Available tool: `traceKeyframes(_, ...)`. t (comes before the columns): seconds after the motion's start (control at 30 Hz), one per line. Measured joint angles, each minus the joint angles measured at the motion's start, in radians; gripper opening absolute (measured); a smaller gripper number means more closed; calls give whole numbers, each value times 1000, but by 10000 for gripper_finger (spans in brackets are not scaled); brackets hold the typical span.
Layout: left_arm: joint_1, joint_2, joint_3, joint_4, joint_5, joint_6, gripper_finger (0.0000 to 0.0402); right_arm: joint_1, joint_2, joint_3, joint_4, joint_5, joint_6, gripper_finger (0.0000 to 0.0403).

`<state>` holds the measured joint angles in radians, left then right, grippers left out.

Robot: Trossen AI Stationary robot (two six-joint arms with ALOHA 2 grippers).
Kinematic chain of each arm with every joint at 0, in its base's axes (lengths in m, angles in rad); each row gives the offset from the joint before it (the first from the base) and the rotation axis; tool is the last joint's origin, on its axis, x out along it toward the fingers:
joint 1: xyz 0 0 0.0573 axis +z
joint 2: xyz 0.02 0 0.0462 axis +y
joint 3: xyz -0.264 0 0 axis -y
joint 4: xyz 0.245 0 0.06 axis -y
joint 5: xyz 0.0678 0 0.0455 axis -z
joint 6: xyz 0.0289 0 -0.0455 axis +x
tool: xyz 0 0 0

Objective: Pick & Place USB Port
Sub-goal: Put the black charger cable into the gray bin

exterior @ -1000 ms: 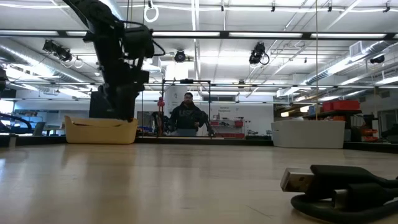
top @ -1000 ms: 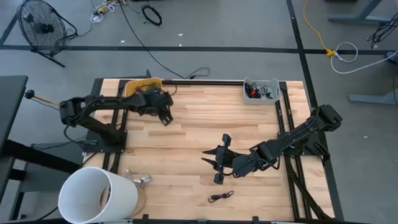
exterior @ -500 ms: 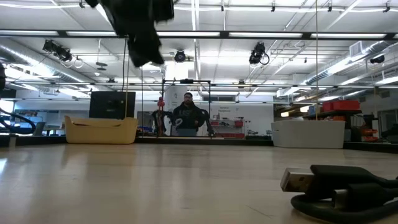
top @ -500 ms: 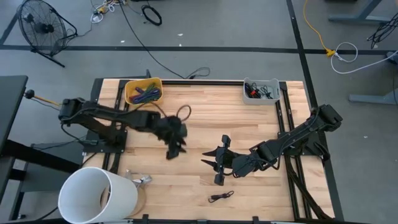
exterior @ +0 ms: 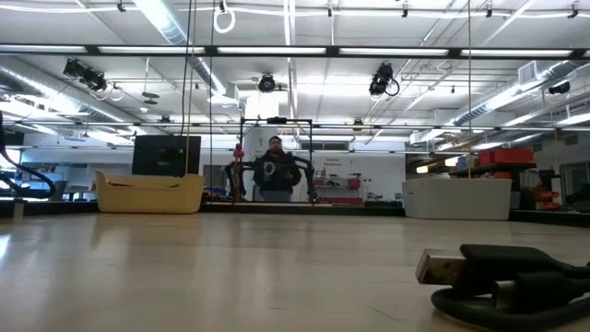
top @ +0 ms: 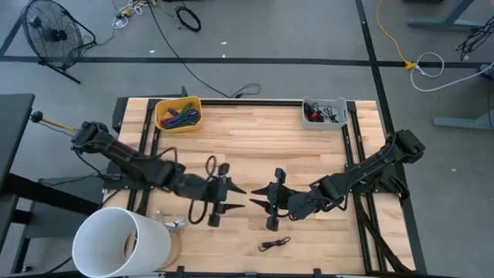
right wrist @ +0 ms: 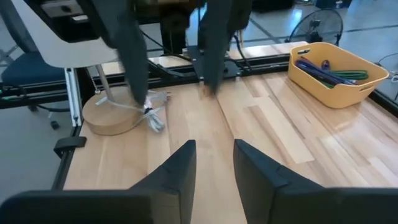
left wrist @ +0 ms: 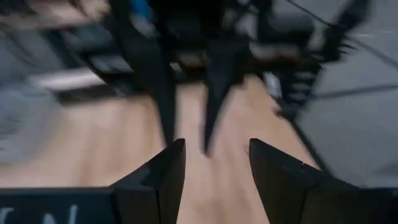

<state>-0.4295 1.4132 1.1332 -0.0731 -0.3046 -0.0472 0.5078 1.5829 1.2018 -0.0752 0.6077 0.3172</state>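
- Near the front edge of the surface (top: 324, 147) the USB cable (top: 275, 244) lies loose, with neither arm touching it.
- Left gripper (top: 229, 198) and right gripper (top: 262, 199) point at each other mid-surface, tips close, both with jaws apart and empty.
- Collision looks like the main risk: if both go for the cable, they could clash or nudge it away.
- Thin and coiled, the cable could slip from a shallow pinch.
- Yellow bin (top: 178, 113) and grey bin (top: 324, 113) sit well apart from it, so a drop in transit is possible.

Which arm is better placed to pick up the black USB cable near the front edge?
Right, probably. The right gripper hangs open almost directly behind the USB cable. The left gripper, also open, is farther to the side.
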Motion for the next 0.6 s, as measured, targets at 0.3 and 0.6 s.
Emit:
traceKeyframes(0.3,-33,0,0,40,-171,60,181,3,0,0,0,-273,115,107)
traceKeyframes(0.6,-28,0,0,30,-171,60,181,155,79,1,-49,-417,300,107)
